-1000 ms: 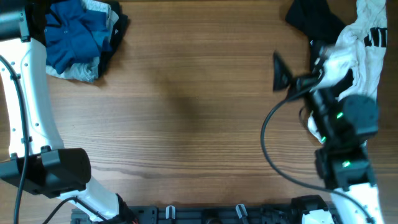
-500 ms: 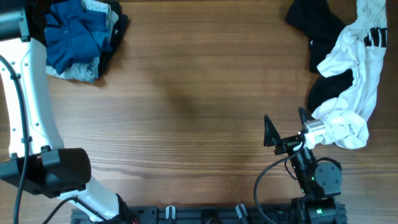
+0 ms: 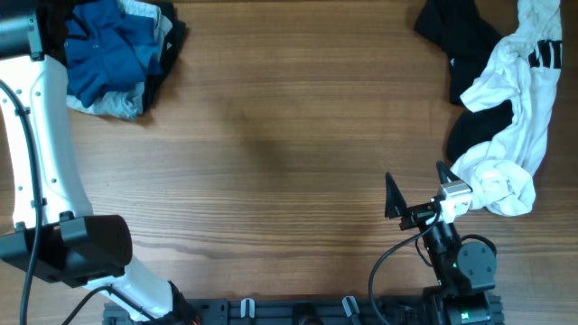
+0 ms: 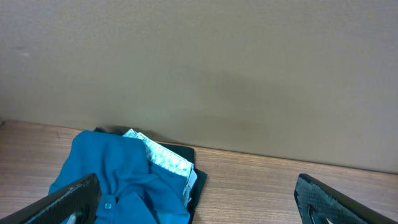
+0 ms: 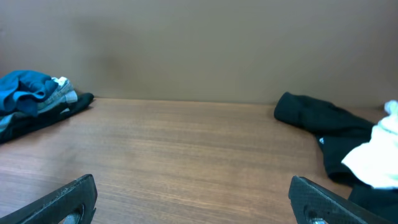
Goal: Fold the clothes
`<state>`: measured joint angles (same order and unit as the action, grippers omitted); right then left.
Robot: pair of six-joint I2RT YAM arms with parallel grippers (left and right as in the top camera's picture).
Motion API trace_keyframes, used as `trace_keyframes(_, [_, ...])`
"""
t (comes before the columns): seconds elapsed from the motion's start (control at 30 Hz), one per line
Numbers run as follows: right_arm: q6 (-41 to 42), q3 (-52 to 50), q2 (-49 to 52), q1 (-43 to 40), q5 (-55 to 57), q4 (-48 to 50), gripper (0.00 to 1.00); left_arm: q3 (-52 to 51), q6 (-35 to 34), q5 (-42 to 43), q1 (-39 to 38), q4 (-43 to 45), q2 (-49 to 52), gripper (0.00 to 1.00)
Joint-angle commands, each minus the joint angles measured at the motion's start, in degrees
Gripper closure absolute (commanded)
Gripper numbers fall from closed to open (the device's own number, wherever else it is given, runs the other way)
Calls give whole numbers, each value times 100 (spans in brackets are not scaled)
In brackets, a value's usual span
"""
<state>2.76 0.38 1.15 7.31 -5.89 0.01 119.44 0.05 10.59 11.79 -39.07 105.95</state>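
Observation:
A deep-blue shirt (image 3: 107, 50) lies crumpled on a pile with a black garment (image 3: 167, 54) and a pale one, at the table's far left. It also shows in the left wrist view (image 4: 118, 180). My left gripper (image 4: 196, 210) is open and empty, just beside and above this pile. A white garment with black marks (image 3: 515, 117) lies bunched at the right, over black clothes (image 3: 452, 32). My right gripper (image 3: 417, 200) is open and empty, well above the table just left of the white garment's near end. In the right wrist view my right gripper (image 5: 193, 205) frames bare wood.
The wooden table (image 3: 289, 153) runs between the two piles. The left arm's white link (image 3: 41, 135) and dark base (image 3: 77, 248) stand along the left edge. A black rail (image 3: 298, 311) runs along the front edge. A plain wall (image 5: 199, 43) backs the table.
The right arm has pulled back from over the white garment to the front edge. The white garment's near end has not moved. The left arm has not moved.

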Motion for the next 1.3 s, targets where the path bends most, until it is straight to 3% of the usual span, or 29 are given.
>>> trace_keyframes(0.0, [-114, -7, -101, 7, 122, 28, 0, -17, -55, 46, 26, 15, 24, 0])
trace_keyframes(0.93, [-116, -7, -7, 7, 120, 24, 0, -17, -52, 37, 37, -275, 31, 0])
trace_keyframes(1.27, [-114, -7, -7, 7, 120, 24, 0, -42, -28, -15, -15, -1231, -376, 0])
